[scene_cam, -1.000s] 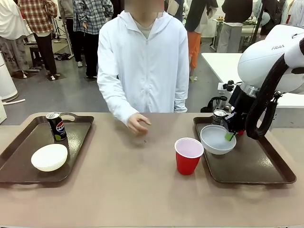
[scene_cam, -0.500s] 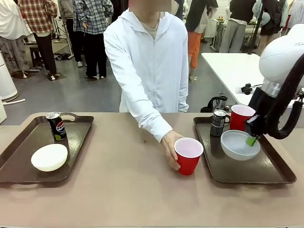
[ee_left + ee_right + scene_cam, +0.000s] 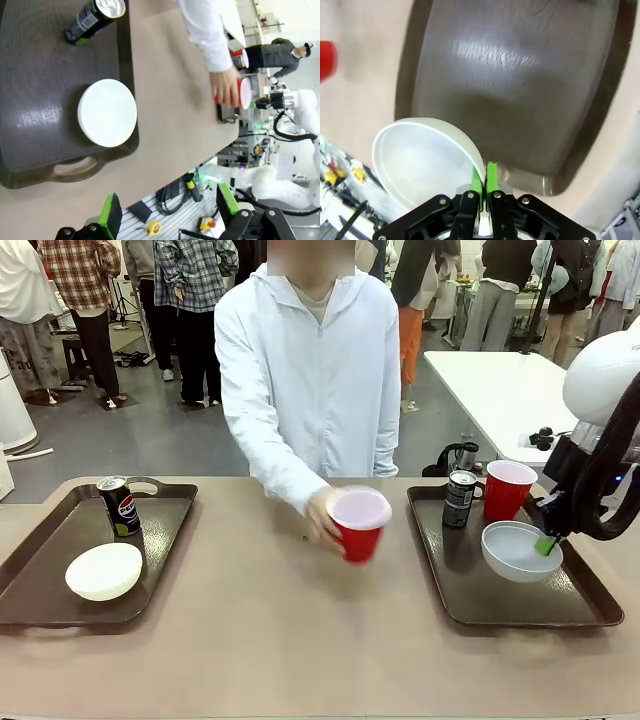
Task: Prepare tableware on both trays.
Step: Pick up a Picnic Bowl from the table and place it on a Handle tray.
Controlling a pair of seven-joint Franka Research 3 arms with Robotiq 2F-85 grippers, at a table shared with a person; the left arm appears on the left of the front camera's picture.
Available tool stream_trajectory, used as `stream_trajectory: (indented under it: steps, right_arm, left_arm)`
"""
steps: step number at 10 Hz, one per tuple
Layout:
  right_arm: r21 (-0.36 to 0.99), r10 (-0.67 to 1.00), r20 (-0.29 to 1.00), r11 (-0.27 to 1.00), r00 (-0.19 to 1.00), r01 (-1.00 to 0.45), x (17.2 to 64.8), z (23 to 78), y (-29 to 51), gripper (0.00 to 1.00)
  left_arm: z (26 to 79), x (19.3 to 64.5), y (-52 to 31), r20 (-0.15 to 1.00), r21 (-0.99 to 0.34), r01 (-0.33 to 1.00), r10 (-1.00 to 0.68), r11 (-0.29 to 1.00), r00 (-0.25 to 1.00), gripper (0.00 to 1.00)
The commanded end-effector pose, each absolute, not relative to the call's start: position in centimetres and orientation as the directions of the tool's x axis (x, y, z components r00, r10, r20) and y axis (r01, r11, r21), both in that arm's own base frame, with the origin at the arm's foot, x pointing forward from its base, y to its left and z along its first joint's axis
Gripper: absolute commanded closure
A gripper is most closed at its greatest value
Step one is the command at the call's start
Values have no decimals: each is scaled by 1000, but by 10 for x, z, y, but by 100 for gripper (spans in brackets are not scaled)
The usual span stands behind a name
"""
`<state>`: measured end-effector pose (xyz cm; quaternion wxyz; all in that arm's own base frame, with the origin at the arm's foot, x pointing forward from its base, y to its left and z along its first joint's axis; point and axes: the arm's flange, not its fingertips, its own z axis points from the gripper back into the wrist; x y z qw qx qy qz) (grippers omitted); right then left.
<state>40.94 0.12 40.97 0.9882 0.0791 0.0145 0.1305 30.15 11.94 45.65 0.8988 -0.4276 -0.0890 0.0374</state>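
Beige counter (image 3: 250, 640): person's hand (image 3: 322, 518) has lifted red plastic cup (image 3: 359, 523), well left of right tool (image 3: 545, 543); tool stays clamped on whitish round bowl (image 3: 520, 551) rim, now farther along right dark brown tray (image 3: 600, 610). Left tool (image 3: 167, 214) fingers apart. Cup placement pending.

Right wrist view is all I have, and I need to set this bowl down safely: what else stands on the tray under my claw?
Observer: On the right tray, a can and a red cup stand at the far left corner. The bowl in the right claw is apart from them.
Operator: What's the red blur at my picture's edge?
Observer: Likely the second red cup, held in the person's hand above the table, between the trays.
Operator: And the other tray?
Observer: The left tray holds a Pepsi can and a left bowl.
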Motion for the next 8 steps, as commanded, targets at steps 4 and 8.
stream_trajectory:
  steps: [4, 8]
  right_arm:
    - [167, 211, -34, 965, 977, -203, 476, 350, 25, 96]
    - [165, 226, -21, 961, 974, -220, 467, 367, 30, 0]
  left_arm:
    - [456, 300, 120, 139, -786, 19, 147, 618, 979, 0]
    - [456, 300, 120, 139, -786, 19, 147, 618, 979, 0]
